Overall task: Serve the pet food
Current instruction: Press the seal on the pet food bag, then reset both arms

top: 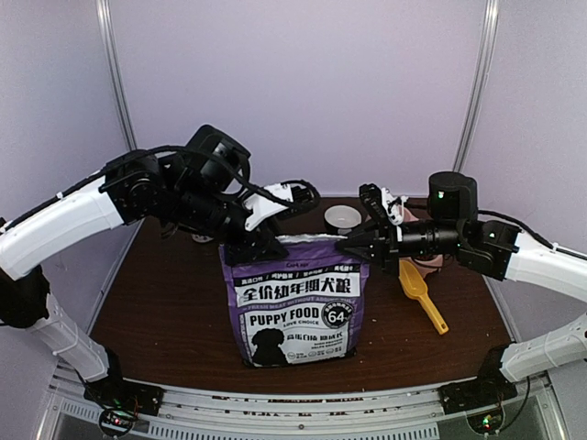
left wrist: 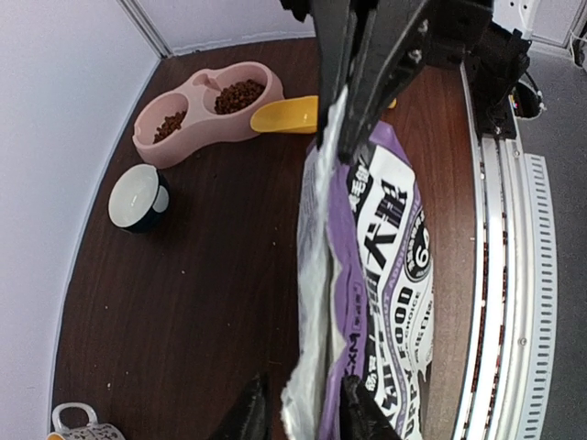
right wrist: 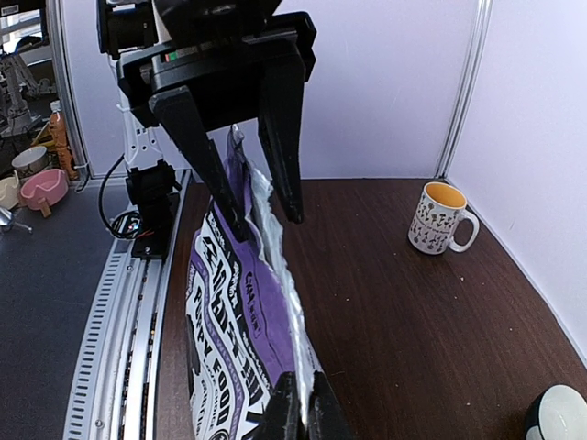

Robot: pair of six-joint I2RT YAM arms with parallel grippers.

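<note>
1. Purple bag stands upright on the bench. The left fingers straddle its top edge, spread and not gripping.
2. Right fingers pinch that same edge flat.
3. Kibble fills both wells of the pink bowl right of the bag, with the scoop beside it.
4. Serving looks done; probably only letting go of the bag remains.

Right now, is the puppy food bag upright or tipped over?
Upright. The bag stands on its base on the table, its label facing the overhead camera and its top edge up.
</note>
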